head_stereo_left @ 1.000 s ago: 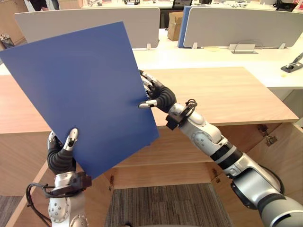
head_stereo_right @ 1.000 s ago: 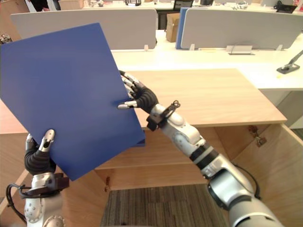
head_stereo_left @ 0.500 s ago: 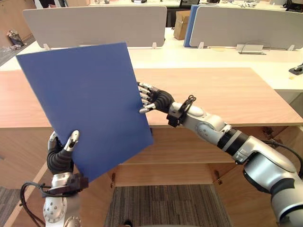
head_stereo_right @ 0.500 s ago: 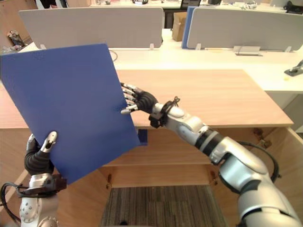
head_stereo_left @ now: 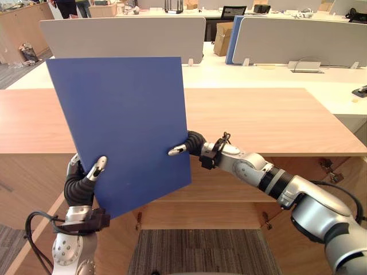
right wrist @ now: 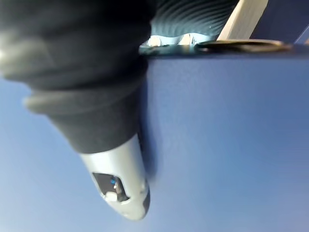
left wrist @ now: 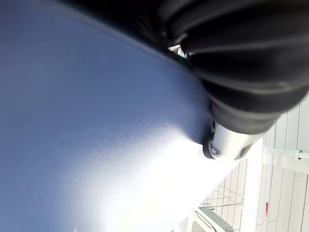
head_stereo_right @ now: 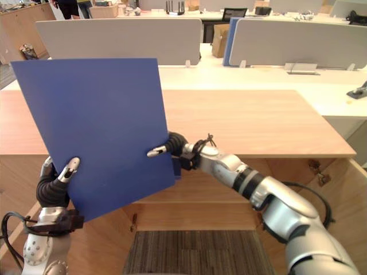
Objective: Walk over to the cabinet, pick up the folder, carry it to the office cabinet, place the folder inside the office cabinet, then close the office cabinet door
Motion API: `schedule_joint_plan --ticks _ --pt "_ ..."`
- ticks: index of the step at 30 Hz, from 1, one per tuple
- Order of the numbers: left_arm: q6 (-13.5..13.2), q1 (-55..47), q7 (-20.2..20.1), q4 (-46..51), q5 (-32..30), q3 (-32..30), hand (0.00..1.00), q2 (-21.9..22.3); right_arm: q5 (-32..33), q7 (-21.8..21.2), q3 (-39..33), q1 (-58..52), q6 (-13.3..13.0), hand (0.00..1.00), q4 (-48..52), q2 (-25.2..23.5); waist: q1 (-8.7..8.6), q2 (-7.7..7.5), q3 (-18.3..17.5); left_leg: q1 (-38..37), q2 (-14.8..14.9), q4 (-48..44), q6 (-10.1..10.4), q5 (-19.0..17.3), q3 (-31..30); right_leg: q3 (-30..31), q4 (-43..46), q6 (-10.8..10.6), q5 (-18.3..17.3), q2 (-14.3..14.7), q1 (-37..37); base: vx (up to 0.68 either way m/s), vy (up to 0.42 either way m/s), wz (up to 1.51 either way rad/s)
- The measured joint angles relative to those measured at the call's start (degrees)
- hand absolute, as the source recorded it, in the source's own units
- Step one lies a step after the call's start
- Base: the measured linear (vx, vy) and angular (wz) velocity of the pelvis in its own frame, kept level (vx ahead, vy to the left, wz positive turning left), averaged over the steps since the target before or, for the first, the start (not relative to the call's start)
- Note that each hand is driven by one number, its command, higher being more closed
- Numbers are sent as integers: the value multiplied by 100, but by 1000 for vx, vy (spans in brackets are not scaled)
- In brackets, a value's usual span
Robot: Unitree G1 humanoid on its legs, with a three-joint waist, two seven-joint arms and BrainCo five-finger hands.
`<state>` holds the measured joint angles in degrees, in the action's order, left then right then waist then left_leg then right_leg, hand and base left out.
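Folder (head_stereo_left: 126, 126) swung upright; left robot hand (head_stereo_left: 79, 184) pinches lower corner, right robot hand (head_stereo_left: 194, 143) right edge.

Right wrist view. I see my right hand (right wrist: 77, 72) from very close, its dark ribbed cover nearest the lens. One silver digit (right wrist: 120, 186) reaches out from under the cover and lies flat against the blue folder (right wrist: 222, 145), touching its face; I cannot tell whether it is the thumb or a finger. The folder's face is smooth and matte and runs to a straight edge. Past that edge I see a grey striped surface (right wrist: 193, 17) and a pale wooden strip (right wrist: 244, 19) set at a slant.
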<state>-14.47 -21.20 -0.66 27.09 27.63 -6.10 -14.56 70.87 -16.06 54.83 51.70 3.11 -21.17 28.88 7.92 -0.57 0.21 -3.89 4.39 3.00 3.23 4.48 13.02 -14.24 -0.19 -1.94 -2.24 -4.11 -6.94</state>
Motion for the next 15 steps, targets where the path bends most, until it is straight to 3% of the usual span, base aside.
schedule_joint_plan --ticks 4,5,10,11,15 --pt "0 0 0 -7 236 -107 100 222 -7 0 -376 -93 -103 0 0 -306 9 2 -1 -4 1 3 -1 19 -9 -3 35 4 -3 -2 10 -28 8 1" --pt "1 0 0 -9 361 -175 100 304 -10 5 -474 -135 -189 100 -2 -422 21 3 -2 -5 1 5 0 27 -14 -7 42 5 -3 -3 12 0 0 0" --pt "0 0 3 -10 565 -299 100 491 -12 55 -792 -216 -352 100 -112 -788 47 13 -13 -23 -4 74 3 90 -53 -46 52 5 -3 -3 12 -16 4 3" --pt "-1 0 6 -10 600 -317 0 557 -12 55 -842 -216 -380 100 -112 -837 48 12 -14 -22 -6 96 1 114 -81 -78 52 5 -3 -2 10 -28 4 11" --pt "-62 -1 7 -10 618 -347 0 601 -15 71 -858 -224 -419 100 -203 -941 82 14 -45 -23 -5 115 3 137 -108 -109 50 6 -2 1 4 -17 1 5"
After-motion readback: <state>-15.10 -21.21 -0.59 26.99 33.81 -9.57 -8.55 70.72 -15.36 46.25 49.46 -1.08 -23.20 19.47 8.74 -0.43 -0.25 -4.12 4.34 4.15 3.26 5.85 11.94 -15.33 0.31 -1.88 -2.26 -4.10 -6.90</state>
